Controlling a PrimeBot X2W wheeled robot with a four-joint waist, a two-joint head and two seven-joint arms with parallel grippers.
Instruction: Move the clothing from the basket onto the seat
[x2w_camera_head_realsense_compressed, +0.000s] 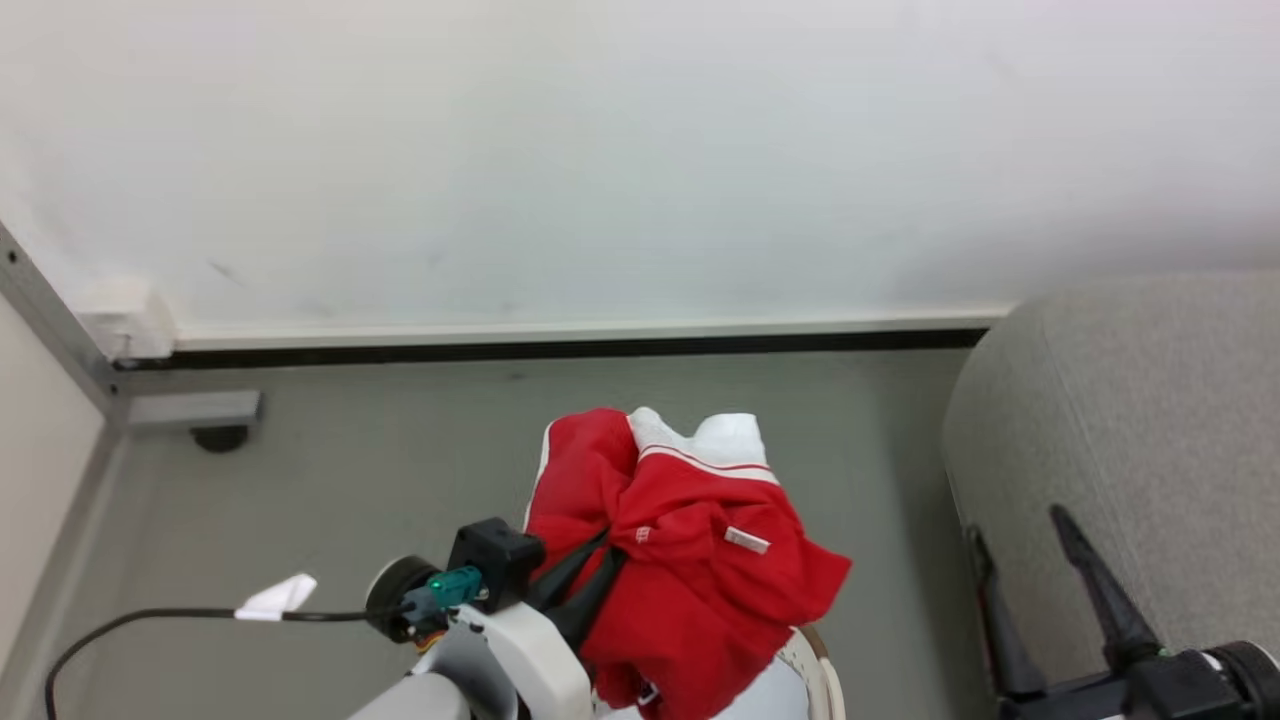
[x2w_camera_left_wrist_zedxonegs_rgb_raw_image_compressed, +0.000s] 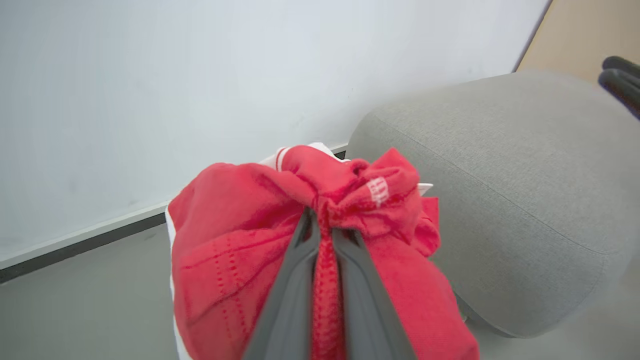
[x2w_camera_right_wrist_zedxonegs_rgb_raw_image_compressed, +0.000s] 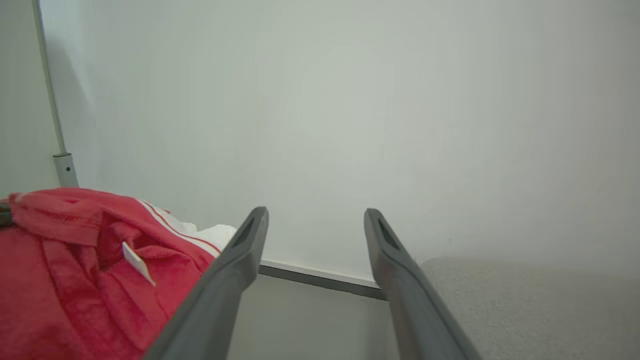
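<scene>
Clothing: you have a bunched red garment clamped between the closed fingers of your left gripper. It hangs above the grey floor, white trim and a small white label uppermost. Its lower folds reach down to the basket, whose rim shows at the bottom edge of the head view; you cannot tell whether cloth and rim touch. The seat stands to the right, apart from the garment. Your right gripper has its fingers spread wide, pale wall showing between them, and it hovers just beside the seat's rounded edge.
</scene>
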